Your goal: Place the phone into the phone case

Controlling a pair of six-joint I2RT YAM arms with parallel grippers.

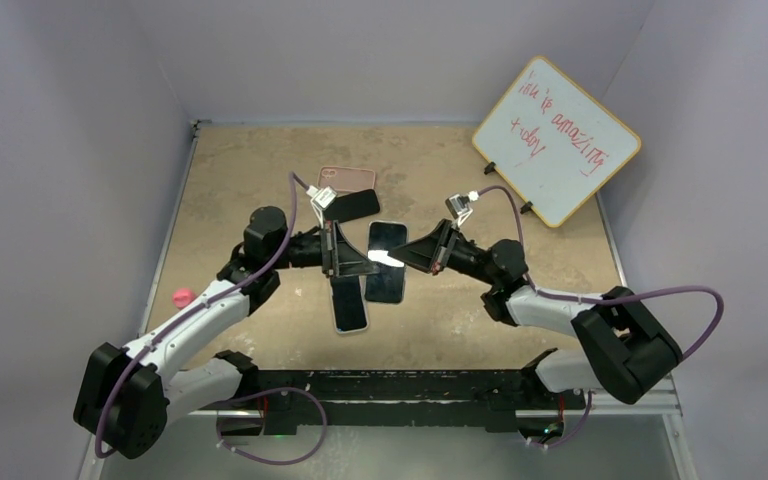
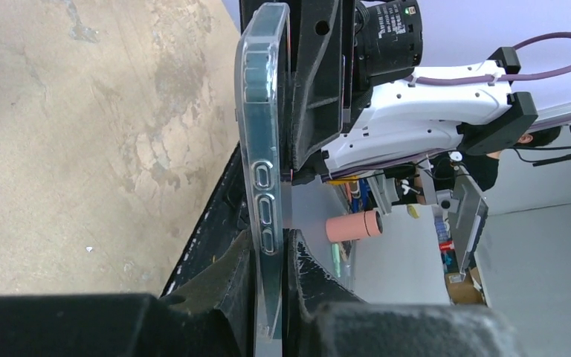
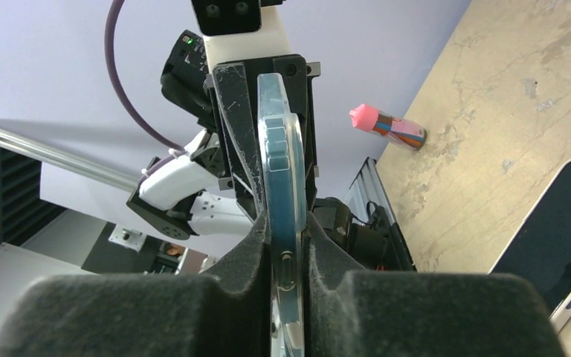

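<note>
A phone in a clear case (image 2: 262, 149) is held flat between both grippers, above the table. My left gripper (image 2: 271, 256) is shut on one end of it, and my right gripper (image 3: 286, 242) is shut on the other end of the case (image 3: 279, 149). In the top view the two grippers meet at mid-table, left (image 1: 348, 253) and right (image 1: 407, 256), with light glaring off the phone's screen as a bright strip between them. The dark-screened phone (image 1: 387, 280) is held in the air between them. It also shows in the right wrist view (image 3: 557, 238).
A second phone (image 1: 350, 305) lies near the left gripper, a third dark one (image 1: 353, 205) behind it, and a pink case (image 1: 348, 178) farther back. A pink-capped tube (image 1: 182, 296) lies at the left edge. A whiteboard (image 1: 557, 140) stands at the back right.
</note>
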